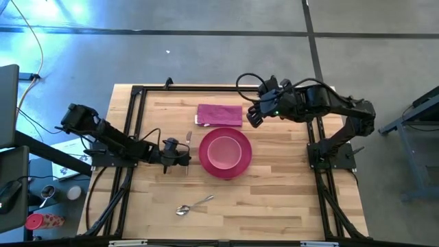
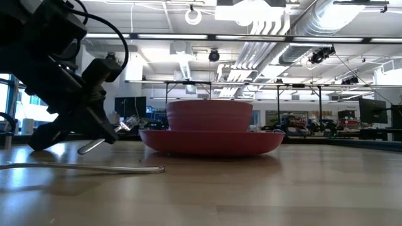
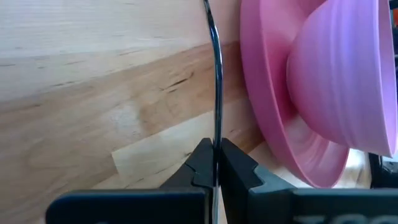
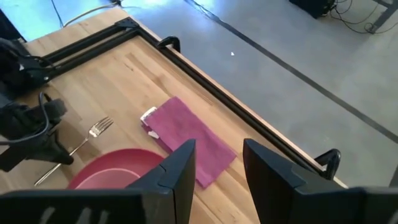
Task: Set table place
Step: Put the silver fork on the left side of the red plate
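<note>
Two arms over pale plank table [image 1: 274, 199], left gripper [image 3: 214, 163] pinching fork [image 3: 216, 74], right gripper [image 4: 217, 163] part open.

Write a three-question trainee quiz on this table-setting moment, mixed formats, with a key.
1. True or false: the left gripper is shut on the fork.
2. Multiple choice: where does the spoon lie? A) in the bowl B) on the table, apart from the plate C) on the napkin
3. Fill in: the right gripper hangs open above the ______.

Key: 1 true. 2 B. 3 napkin.
</note>
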{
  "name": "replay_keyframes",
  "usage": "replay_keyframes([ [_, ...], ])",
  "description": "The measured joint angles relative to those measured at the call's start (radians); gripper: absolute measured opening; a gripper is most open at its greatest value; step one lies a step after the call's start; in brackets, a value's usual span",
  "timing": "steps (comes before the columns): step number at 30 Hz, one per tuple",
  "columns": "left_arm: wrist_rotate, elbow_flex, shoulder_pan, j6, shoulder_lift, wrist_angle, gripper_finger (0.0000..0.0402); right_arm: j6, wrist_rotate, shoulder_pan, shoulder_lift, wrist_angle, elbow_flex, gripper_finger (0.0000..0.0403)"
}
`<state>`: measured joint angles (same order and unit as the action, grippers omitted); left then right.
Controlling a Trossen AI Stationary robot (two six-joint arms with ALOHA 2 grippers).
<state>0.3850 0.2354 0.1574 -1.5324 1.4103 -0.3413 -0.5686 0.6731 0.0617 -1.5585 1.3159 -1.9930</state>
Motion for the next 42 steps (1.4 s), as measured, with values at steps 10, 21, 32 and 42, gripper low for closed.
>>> replay_keyframes([
  [10,-0.011,0.001,-0.001,-0.038,-0.001,0.017,0.0043,0.027,-0.018,0.007,0.0,0.0,0.0,0.0126],
  [21,-0.02,0.0,-0.002,-0.059,-0.024,0.039,0.011,0.054,-0.035,0.015,0.0,0.005,0.0,0.0126],
  [32,-0.114,-0.002,-0.002,-0.02,-0.049,0.077,0.0144,0.064,-0.042,0.014,0.0,0.011,0.0,0.0126],
  [42,0.0,0.131,0.002,-0.077,-0.153,0.642,0.0067,0.064,-0.053,0.012,0.0,0.011,0.0,0.0126],
])
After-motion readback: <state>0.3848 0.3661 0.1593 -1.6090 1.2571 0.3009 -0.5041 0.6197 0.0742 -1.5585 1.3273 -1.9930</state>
